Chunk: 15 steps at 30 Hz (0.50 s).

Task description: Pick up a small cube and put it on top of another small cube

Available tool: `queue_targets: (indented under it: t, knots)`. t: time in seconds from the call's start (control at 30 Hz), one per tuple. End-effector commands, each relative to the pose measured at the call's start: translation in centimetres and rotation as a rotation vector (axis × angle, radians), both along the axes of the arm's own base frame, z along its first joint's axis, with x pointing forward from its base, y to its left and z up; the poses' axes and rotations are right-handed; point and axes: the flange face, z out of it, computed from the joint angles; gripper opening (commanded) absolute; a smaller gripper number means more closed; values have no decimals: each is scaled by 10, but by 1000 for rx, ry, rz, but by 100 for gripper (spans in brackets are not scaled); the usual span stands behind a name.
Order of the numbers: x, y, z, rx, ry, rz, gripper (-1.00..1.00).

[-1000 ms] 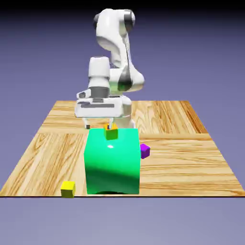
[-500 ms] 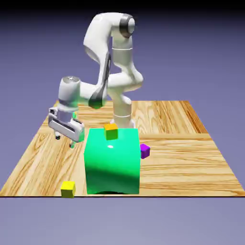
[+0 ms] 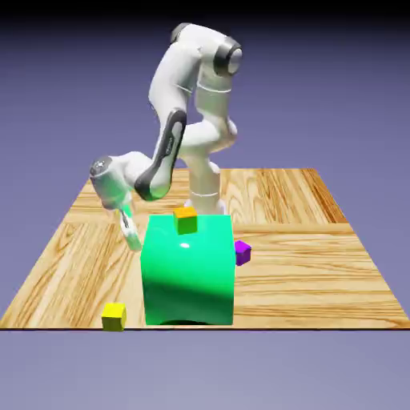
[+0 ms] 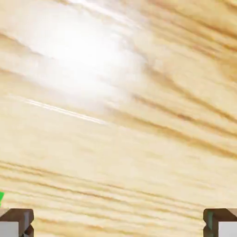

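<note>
As the white arm (image 3: 168, 152) reaches over the exterior view's left part of the wooden table (image 3: 304, 280), the gripper (image 4: 118, 223) shows its jaws spread wide, and it's wide open space between those fingertips (image 4: 18, 222)! The hand view gives us one tip low at the left and the other low at the right, with bare pale wood running between them, so nothing is pinched and neither tip has a cube against it. A big white glare (image 4: 83, 51) shines on the grain, and look at the left edge, just above the left-hand tip: a sliver of bright green (image 4: 1, 196), too little to say which thing it belongs to. Over to the exterior view, where the hand tilts, seen almost edge-on, its lower end near the left side of the huge glossy green block (image 3: 188, 276); whether they touch, I cannot tell. And the task's pair? The orange cube (image 3: 186, 221) sits up on the block, towards its far edge, well clear of the jaws, while the teal cube's place cannot be made out from either view. Down at the near left edge of the table is the yellow cube (image 3: 114, 317), and the purple cube (image 3: 243, 253) peeks out beside the block's right side, partly hidden.
</note>
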Motion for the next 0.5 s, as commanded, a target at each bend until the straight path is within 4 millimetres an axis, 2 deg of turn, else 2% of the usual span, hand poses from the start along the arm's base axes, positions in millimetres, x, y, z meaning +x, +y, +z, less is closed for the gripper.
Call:
queue_targets:
  t: [0.0,0.2,0.37,0.47]
  knots:
    - [-7,2,-2,16,6,-45,0]
    - [-43,14,-9,97,2,-311,0]
    - [-63,23,-8,149,-58,-522,0]
    - [-66,46,-20,250,-107,-590,0]
